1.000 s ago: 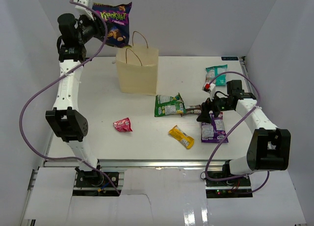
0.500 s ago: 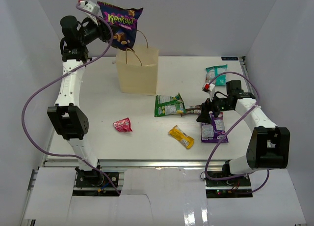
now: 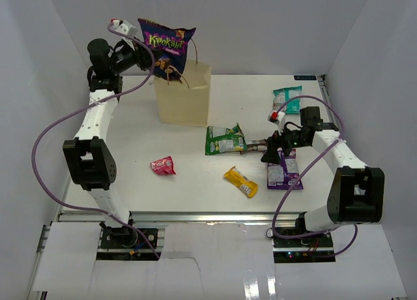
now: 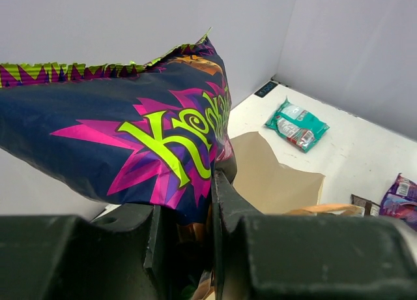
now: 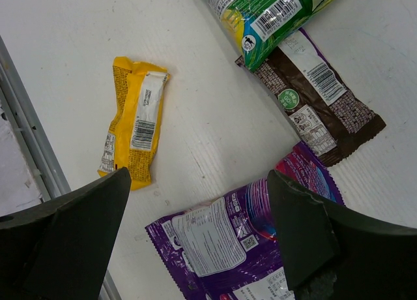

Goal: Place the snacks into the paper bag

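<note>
The job looks barely begun. The left claw (image 3: 144, 52) is clamped on the left side of the dark purple chip bag (image 3: 166, 47), holding it in the air right over the mouth of the paper bag (image 3: 186, 99), not yet dropped in. Whether anything already sits inside the bag cannot be told. Six packets lie on the counter (image 3: 130, 140): green pouch (image 3: 223, 139), brown bar (image 3: 256, 145), purple pouch (image 3: 284, 171), yellow bar (image 3: 240, 181), red packet (image 3: 163, 165) and teal pouch (image 3: 287, 98). The right claw (image 5: 195, 212) hangs spread wide and empty just above the purple pouch.
</note>
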Controlling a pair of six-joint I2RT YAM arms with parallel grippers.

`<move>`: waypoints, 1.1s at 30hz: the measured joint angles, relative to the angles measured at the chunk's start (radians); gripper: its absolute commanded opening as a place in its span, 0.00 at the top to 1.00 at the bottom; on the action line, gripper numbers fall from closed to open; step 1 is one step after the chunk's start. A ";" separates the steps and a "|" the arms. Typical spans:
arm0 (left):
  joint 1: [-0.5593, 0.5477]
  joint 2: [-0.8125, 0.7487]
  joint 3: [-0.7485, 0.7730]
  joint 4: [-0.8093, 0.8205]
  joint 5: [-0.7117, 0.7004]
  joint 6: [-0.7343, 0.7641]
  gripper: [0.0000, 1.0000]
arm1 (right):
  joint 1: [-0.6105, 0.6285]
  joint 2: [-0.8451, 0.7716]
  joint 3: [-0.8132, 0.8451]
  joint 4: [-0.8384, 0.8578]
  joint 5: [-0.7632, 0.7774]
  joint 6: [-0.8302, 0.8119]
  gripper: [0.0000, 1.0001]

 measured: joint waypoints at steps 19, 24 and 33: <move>-0.028 -0.014 -0.106 0.158 0.038 -0.057 0.92 | 0.000 0.011 0.000 0.000 0.000 0.000 0.09; -0.069 -0.016 -0.131 0.174 0.049 -0.037 0.88 | 0.000 0.019 0.000 0.000 0.000 -0.001 0.09; -0.085 -0.016 -0.171 0.176 0.050 -0.017 0.57 | 0.000 0.026 0.000 0.000 0.000 -0.002 0.09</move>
